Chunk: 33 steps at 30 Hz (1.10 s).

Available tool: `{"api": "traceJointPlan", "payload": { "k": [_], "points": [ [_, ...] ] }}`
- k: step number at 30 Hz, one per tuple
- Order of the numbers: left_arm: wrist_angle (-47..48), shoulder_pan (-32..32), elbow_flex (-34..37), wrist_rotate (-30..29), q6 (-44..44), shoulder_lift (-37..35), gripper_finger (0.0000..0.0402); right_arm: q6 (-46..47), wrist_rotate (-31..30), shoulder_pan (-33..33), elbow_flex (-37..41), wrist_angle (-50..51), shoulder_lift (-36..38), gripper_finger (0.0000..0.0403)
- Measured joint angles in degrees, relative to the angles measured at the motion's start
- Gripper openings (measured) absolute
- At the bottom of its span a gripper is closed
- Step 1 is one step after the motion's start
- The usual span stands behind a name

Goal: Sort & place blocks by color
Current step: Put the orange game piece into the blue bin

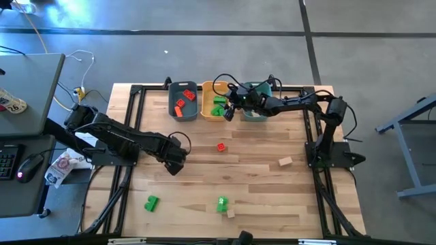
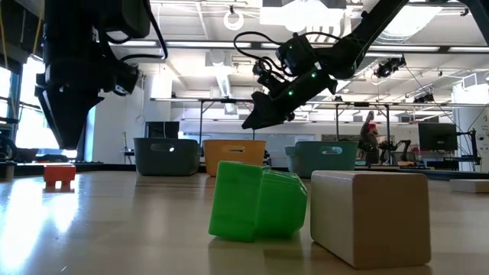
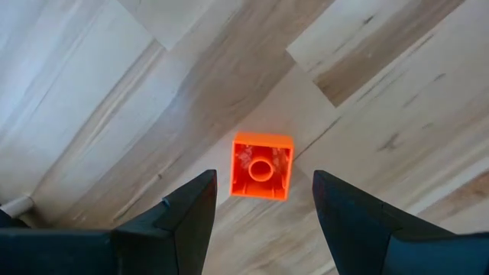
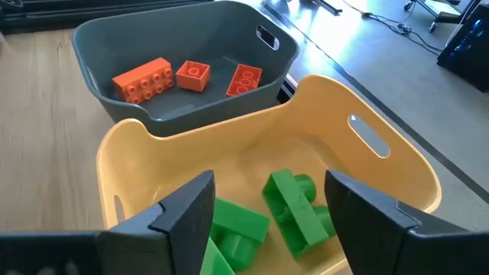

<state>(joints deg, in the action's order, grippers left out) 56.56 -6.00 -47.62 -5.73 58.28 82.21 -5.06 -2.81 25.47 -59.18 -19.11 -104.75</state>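
- My right gripper [image 4: 267, 221] hangs over the orange-yellow bin [image 4: 367, 164], fingers spread and empty, with green blocks [image 4: 294, 206] lying directly beneath it in that bin.
- Just beyond, the blue-grey bin [image 4: 99, 57] holds three red-orange blocks [image 4: 192, 75]; I judge a green drop-off to be just finished.
- My left gripper [image 3: 263, 206] hovers above the table, fingers parted with nothing between them, and a lone red-orange block [image 3: 261, 165] sits on the wood just ahead of the fingertips.
- I read the step in hand as the approach to that block; next I must bring the left gripper down so the fingers straddle it, then close.
- Green blocks [image 1: 151, 202] and tan blocks [image 1: 285, 161] wait on the table [image 1: 272, 197], well apart from both grippers.
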Motion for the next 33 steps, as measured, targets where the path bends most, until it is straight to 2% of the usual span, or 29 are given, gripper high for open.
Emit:
{"api": "traceJointPlan", "payload": {
  "k": [16, 33],
  "points": [
    [-1.04, 0.05, 0.03, 2.55, 0.0, 6.87, 0.0202, -0.13, 0.0, 0.0, 0.0, 0.0, 0.0, 0.0233],
    [-1.38, 2.28, 0.01, 2.06, -2.19, 8.46, 0.0202, -1.41, -0.61, 0.0, 0.0, -0.04, 0.28, 0.0233]
  ]
}}
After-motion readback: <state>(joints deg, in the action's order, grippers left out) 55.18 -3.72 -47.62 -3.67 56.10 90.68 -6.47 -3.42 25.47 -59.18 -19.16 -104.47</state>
